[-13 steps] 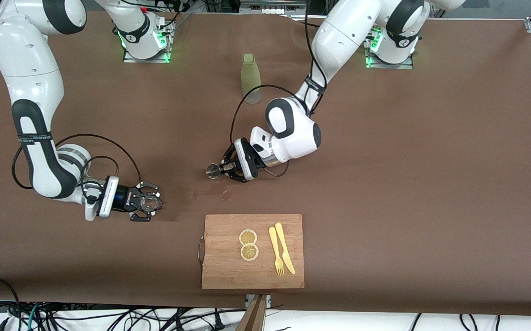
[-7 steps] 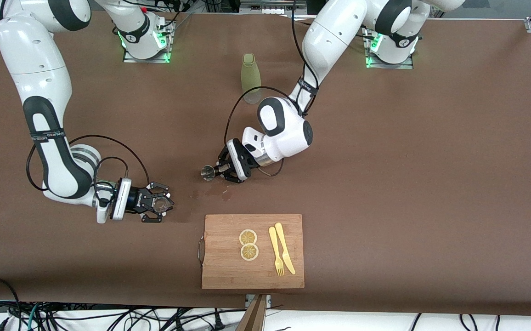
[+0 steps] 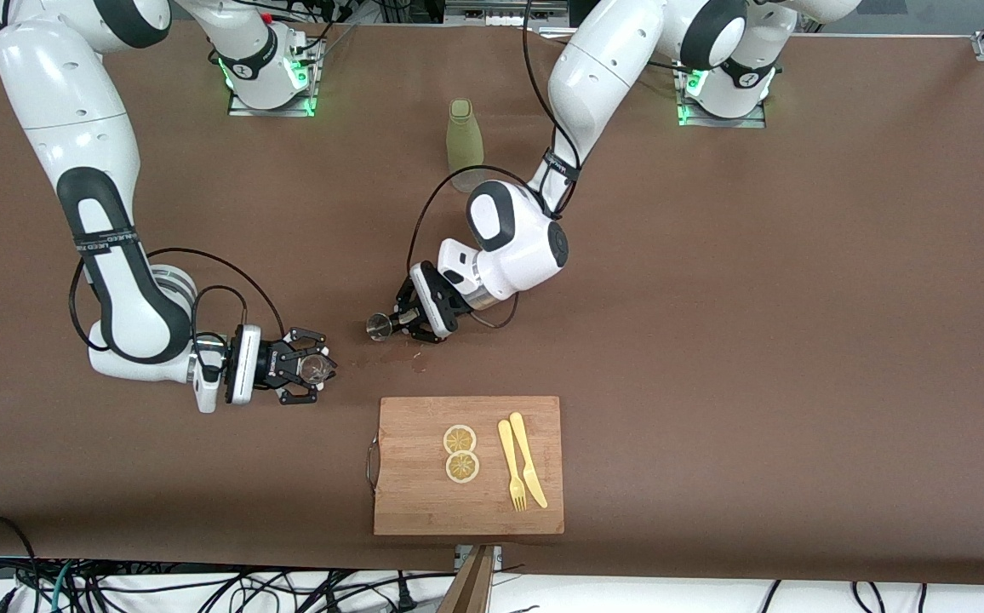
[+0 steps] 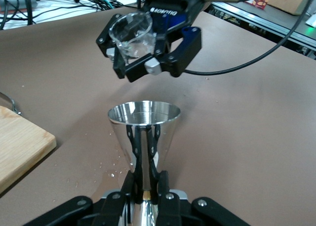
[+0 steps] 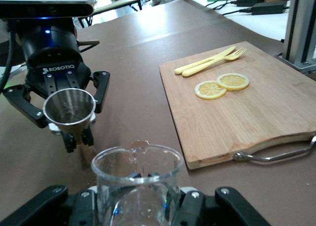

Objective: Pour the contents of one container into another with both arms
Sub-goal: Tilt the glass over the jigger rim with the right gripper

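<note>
Now the left gripper [image 3: 398, 321] is clamping the steel jigger [image 3: 378, 326] at centre frame, while the right gripper [image 3: 309, 371] is gripping the glass cup [image 3: 313, 369] lower left of it, apart. To pour well, the cup's rim should be sitting over the jigger's mouth before tilting. Compared with earlier, both grippers are standing closer together.

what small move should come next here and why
Probably bring the two hands closer together. The left hand holds the steel jigger upright and the right hand holds the glass cup, but brown table shows between them, so the cup is not yet over the jigger.
</note>
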`<state>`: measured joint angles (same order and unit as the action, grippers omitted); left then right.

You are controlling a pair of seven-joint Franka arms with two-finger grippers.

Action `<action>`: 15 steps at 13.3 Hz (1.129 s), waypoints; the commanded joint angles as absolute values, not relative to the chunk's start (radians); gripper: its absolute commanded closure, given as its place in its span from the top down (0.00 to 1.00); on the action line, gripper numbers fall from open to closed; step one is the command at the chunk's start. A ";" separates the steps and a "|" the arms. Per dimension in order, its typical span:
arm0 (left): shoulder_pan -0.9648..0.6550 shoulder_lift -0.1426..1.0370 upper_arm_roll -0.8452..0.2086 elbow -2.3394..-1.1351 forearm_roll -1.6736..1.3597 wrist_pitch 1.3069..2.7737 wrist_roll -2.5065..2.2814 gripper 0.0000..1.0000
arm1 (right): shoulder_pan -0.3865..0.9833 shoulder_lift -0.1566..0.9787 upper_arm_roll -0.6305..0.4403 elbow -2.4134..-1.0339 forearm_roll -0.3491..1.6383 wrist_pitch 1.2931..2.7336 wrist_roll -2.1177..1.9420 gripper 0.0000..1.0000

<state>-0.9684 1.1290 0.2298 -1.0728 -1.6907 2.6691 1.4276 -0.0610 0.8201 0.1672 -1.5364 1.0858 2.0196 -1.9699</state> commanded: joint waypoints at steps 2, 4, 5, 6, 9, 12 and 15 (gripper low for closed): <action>-0.989 1.170 0.264 -1.002 -1.721 2.686 1.393 0.00 | -0.066 0.784 0.181 -1.546 1.040 2.019 -1.936 0.15; -0.991 1.170 0.265 -1.002 -1.721 2.686 1.393 0.00 | -0.066 0.776 0.190 -1.545 1.034 2.019 -1.913 0.15; -0.992 1.170 0.265 -1.003 -1.721 2.686 1.393 0.00 | -0.066 0.767 0.204 -1.545 1.019 2.020 -1.893 0.15; -0.994 1.170 0.265 -1.003 -1.721 2.688 1.391 0.00 | -0.066 0.761 0.207 -1.543 0.987 2.020 -1.869 0.15; -1.006 1.172 0.284 -1.002 -1.721 2.689 1.385 0.00 | -0.066 0.733 0.219 -1.545 0.943 2.017 -1.824 0.15; -1.006 1.175 0.284 -1.002 -1.721 2.689 1.385 0.00 | -0.066 0.726 0.235 -1.545 0.896 2.017 -1.804 0.15; -1.006 1.174 0.284 -1.002 -1.721 2.691 1.387 0.00 | -0.066 0.712 0.261 -1.543 0.815 2.019 -1.746 0.15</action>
<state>-0.9936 1.1490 0.2624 -1.0458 -1.6907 2.6727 1.3980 -0.0600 0.7379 0.2389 -1.5336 0.8691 2.0186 -1.7965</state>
